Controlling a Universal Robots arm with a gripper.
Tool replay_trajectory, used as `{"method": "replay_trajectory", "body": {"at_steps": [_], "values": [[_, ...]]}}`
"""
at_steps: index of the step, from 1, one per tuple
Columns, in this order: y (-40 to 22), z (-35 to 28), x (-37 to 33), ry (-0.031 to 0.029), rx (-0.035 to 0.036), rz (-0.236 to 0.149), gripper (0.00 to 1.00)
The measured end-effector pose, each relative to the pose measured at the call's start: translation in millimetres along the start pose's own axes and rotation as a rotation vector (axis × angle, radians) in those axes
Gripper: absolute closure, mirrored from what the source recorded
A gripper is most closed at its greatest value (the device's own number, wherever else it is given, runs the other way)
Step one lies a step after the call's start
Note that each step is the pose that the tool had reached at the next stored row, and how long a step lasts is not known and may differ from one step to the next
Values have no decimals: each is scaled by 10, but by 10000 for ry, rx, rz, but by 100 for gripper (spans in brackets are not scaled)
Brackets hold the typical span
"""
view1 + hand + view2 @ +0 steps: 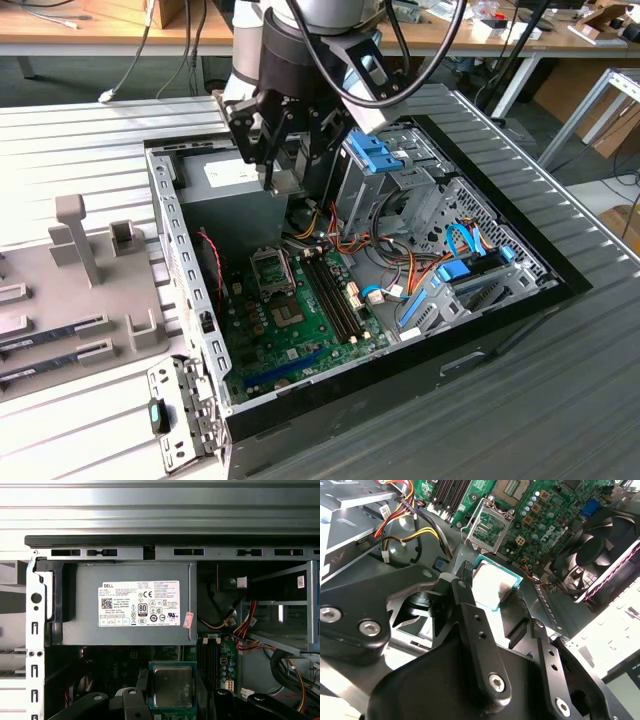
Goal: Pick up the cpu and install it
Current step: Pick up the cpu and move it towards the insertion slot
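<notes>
Exterior view, from its left to its right: a grey slotted fixture (100,290) rests on the ribbed tabletop (560,390). Beside it lies the open computer case (172,240), its green motherboard (300,335) facing up and the silver-grey socket frame (272,268) set on the board. The pincer (285,160) hangs above the case, over the grey power supply (228,178) and short of the socket frame. What it carries is hard to make out here, perhaps a pale plate at its tips. Blue-latched drive bays (378,155) stand further to the exterior view's right.

In both wrist views the pincer (492,582) (172,682) is clenched on the cpu (490,589) (172,687), with black fingers (470,610) against opposite edges. The cpu's silver-grey top faces the cameras and its green rim shows. In the second wrist view the cpu is held in the air, apart from the open socket frame (487,527) beneath. A black fan (605,545) sits beside the board.
</notes>
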State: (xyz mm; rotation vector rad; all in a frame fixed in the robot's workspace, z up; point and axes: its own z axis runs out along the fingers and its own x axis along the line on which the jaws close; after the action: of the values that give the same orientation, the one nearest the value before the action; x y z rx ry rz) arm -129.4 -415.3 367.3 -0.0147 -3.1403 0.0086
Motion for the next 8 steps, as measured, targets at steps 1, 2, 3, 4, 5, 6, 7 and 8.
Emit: {"method": "replay_trajectory", "body": {"at_steps": [1,2,3,4,5,6,7,8], "values": [[-2,1,0,-1,0,0,53],[-4,2,0,0,1,0,53],[-8,3,0,0,3,-1,53],[-10,4,0,0,3,0,53],[-15,5,0,0,4,0,53],[-19,6,0,0,4,0,53],[-22,7,0,0,5,0,53],[-25,8,0,-1,5,0,53]]}}
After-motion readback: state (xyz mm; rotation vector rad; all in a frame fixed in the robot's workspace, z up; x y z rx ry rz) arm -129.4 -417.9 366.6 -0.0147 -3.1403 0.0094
